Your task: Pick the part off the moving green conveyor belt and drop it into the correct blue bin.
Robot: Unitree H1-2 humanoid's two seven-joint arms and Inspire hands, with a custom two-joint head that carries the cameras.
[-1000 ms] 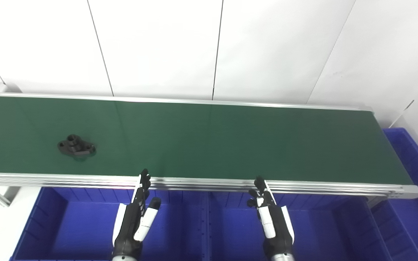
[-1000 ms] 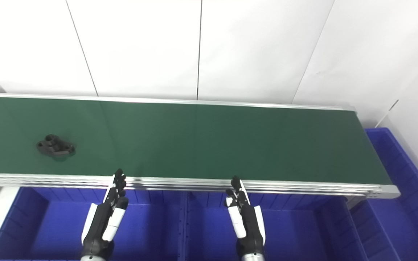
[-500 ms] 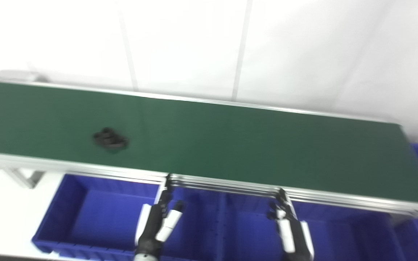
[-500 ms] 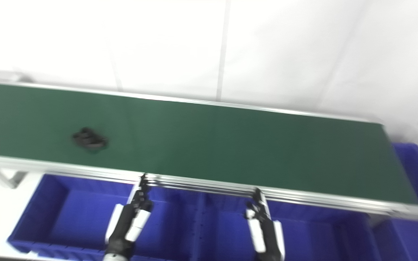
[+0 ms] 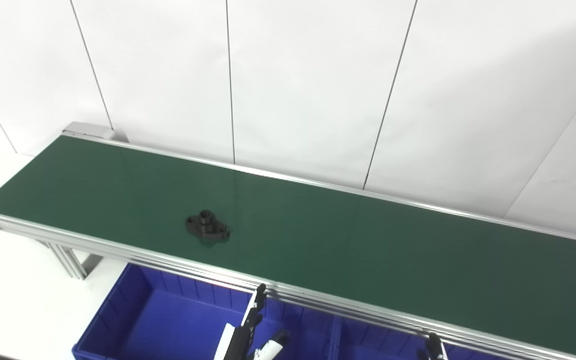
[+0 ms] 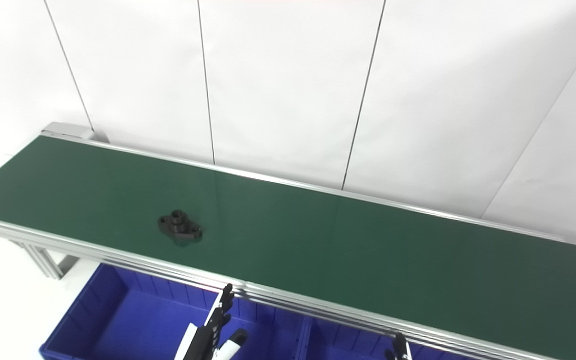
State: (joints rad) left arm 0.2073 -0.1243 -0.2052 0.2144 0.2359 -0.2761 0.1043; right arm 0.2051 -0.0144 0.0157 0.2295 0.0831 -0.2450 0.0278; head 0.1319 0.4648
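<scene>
Fingers of the left hand [image 6: 213, 330] are stretched out and apart, with the thumb off to the side, and they hold nothing. They point toward the belt's near rail, over the blue bin. Of the right hand [image 6: 399, 348] only the fingertips show at the bottom edge, so I cannot tell how its fingers are set.

Behind everything stands a white panelled wall [image 5: 308, 85]. The green conveyor belt [image 5: 368, 250] runs across the scene, between aluminium rails. Below its near rail sit the blue bins: the left bin [image 5: 168, 325], where the visible floor holds no part, and the next bin [image 6: 348, 345], of which only a narrow strip shows, so I cannot tell its content.

The black part [image 5: 207, 227], a flange with a raised hub, lies flat on the belt's left half, nearer to the front rail, well apart from both hands.
</scene>
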